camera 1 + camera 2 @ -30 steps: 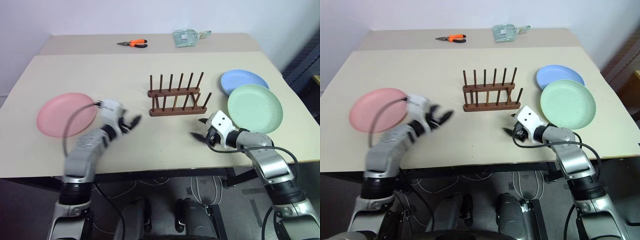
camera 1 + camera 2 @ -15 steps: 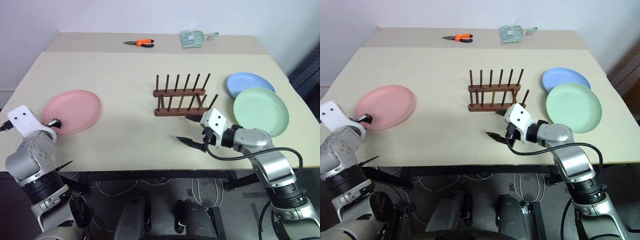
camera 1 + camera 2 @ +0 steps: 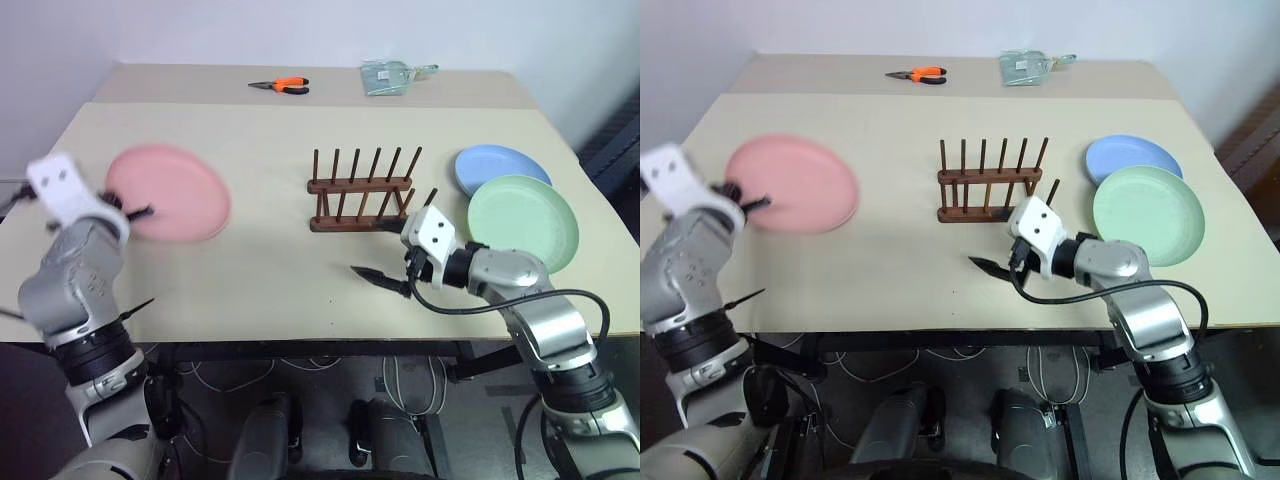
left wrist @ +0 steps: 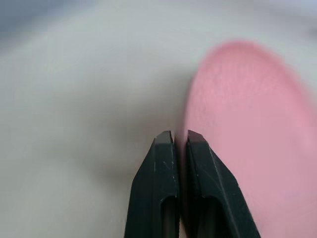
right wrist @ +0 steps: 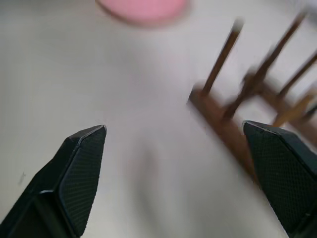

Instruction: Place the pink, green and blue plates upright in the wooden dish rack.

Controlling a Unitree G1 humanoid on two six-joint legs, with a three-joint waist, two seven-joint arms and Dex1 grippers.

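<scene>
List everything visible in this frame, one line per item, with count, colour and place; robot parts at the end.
Round matte pink plate: one, pastel pink, table's left, rim in the left gripper.
Round pale green plate: one, table's right, overlapping the blue one.
Round light blue plate: one, behind the green.
Dark brown wooden dish rack: one, centre, no plates in it.
Orange-handled pliers: one, far edge.
Pale green packet: one, far edge.
Beige table: one.
Left gripper: black, shut.
Right gripper: black, open, before the rack.

light: bright, even | shadows: soft | blur: pink plate point(image 3: 168, 193), wrist views
</scene>
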